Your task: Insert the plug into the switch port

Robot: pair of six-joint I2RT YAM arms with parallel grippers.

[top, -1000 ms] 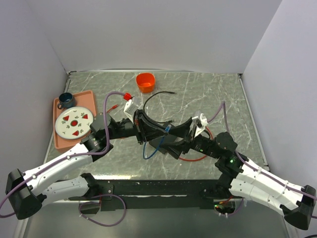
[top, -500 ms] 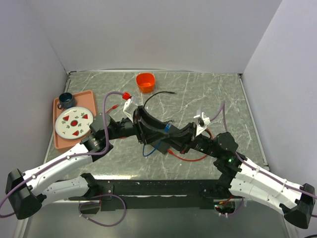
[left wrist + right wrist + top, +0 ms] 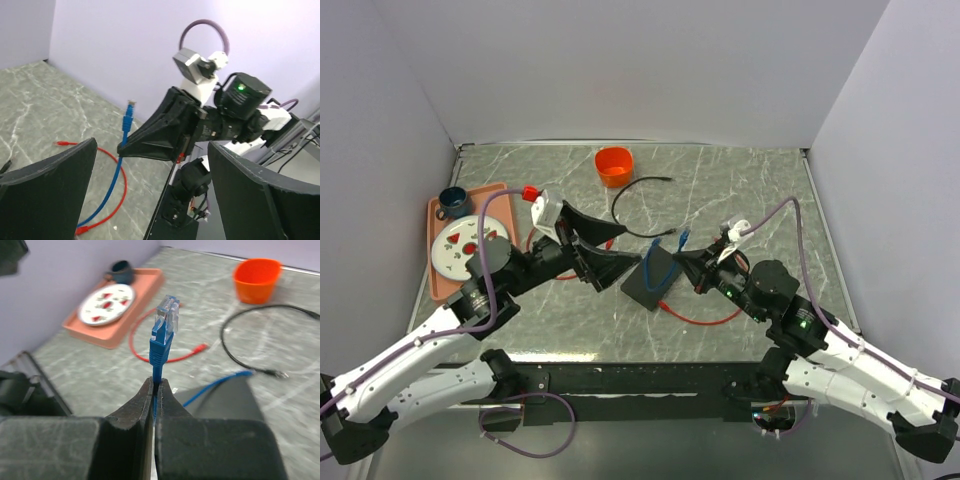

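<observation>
**Plug gripped and raised, not yet in the port**

The right hand (image 3: 156,385) is pinched tight on the blue cable (image 3: 116,180) just below the plug (image 3: 166,315), holding it upright off the surface near the far right corner of the flat black switch box (image 3: 653,277), which lies mid-surface. The left hand (image 3: 626,250) gapes wide and holds nothing, just left of the box; I cannot tell whether it touches it. In my judgement, aiming the plug at the port's edge, lining it up and pushing it home all remain. The switch port shows in no view, so which edge carries it is unclear, and the right wrist view cuts off most of the box.
</observation>
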